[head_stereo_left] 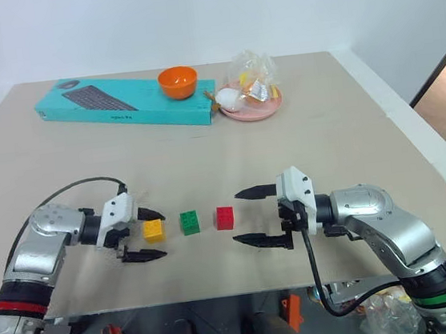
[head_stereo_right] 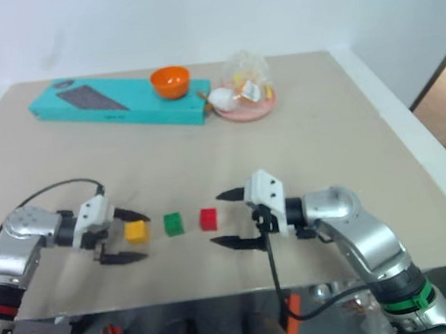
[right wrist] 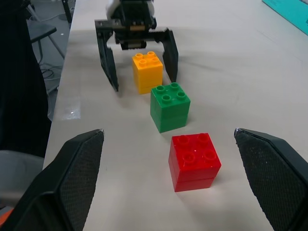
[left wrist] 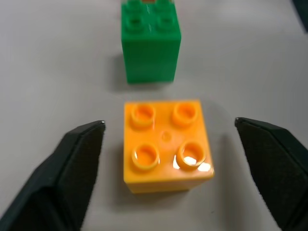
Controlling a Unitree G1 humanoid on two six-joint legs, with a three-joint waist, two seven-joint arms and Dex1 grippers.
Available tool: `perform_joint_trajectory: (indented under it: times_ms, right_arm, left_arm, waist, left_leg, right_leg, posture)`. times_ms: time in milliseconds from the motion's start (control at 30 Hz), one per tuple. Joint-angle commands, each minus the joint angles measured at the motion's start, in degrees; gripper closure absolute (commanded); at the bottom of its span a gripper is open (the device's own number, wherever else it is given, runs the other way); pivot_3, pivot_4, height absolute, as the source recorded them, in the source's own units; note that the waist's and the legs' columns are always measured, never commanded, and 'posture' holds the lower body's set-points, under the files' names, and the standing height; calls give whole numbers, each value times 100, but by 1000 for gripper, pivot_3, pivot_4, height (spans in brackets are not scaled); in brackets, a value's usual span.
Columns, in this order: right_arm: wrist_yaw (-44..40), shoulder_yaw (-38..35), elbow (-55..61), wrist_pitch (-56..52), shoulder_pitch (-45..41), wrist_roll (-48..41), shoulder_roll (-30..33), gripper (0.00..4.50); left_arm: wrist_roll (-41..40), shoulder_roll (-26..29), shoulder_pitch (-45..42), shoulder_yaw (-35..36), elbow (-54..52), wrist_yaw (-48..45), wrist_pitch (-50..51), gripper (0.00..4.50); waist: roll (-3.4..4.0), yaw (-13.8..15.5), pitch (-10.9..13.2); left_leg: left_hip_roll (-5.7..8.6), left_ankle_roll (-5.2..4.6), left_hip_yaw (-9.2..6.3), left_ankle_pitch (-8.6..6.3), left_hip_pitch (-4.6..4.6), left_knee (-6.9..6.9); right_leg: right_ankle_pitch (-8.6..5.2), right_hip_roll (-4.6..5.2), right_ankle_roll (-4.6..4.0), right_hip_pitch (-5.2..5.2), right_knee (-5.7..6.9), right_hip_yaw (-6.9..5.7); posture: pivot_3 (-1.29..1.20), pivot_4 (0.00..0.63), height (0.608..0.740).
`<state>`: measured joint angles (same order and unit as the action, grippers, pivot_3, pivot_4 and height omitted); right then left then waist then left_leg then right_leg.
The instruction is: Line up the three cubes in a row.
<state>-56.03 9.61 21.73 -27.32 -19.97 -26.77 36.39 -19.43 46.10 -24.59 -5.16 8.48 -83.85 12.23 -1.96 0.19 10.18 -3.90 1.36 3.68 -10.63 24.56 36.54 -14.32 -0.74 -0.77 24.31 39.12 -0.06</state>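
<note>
Yellow cube sits untouched between the spread left jaws.

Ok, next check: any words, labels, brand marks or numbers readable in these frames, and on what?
None can be read.
teal keyboard box: shows a printed keyboard picture and a small mark near its far left corner, too small to read.
bagged items on the pink plate: any print is too blurred to read.
yellow cube, green cube, red cube: no lettering visible on their studs.
</note>
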Motion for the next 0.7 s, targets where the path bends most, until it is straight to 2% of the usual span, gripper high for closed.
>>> perform_joint_trajectory:
  times_ms: [33,133,267,467,567,700]
  right_arm:
    - [170,-455,280,-196,-202,-425,-108,0]
    - [347,-616,129,-217,-353,-510,-259,0]
    - [654,-596,-925,425,-797,153,-502,0]
    - [816,-470,-2043,1189,-1289,797,-830,0]
    - [868,-464,-2378,1345,-1432,947,-1009,0]
    - [854,-435,-2569,1472,-1471,1079,-1135,0]
  left_arm:
    - [-775,198,-139,598,-702,319,1210,51]
    - [-1078,-31,-340,943,-821,957,1732,51]
    - [-344,-810,-600,951,-265,2302,813,51]
    - [102,-1691,-644,792,63,3176,107,51]
    - [459,-1981,-693,676,297,3706,-85,51]
    - [608,-2142,-677,668,407,3962,-303,51]
  waist:
    - [0,-2,0]
    - [0,-1,0]
    - [1,8,-1]
    - [-2,8,-1]
    - [-2,4,-1]
    - [-2,4,-1]
  left_leg:
    - [1,0,1,0,-1,0]
    - [2,0,-4,0,-3,3]
    - [7,-2,-3,2,-14,8]
    - [10,-9,13,6,-3,11]
    - [10,-9,15,6,-1,7]
    - [9,-9,12,6,-1,5]
  right_leg:
    - [0,1,0,0,1,1]
    - [1,1,2,-3,3,-2]
    - [4,3,7,-18,4,-1]
    - [17,5,16,-6,1,19]
    - [17,3,17,-1,1,24]
    - [17,2,17,-1,2,22]
  posture:
    - [0,150,740]
    - [0,150,740]
    - [0,150,740]
    - [0,150,740]
    - [0,150,740]
    - [0,150,740]
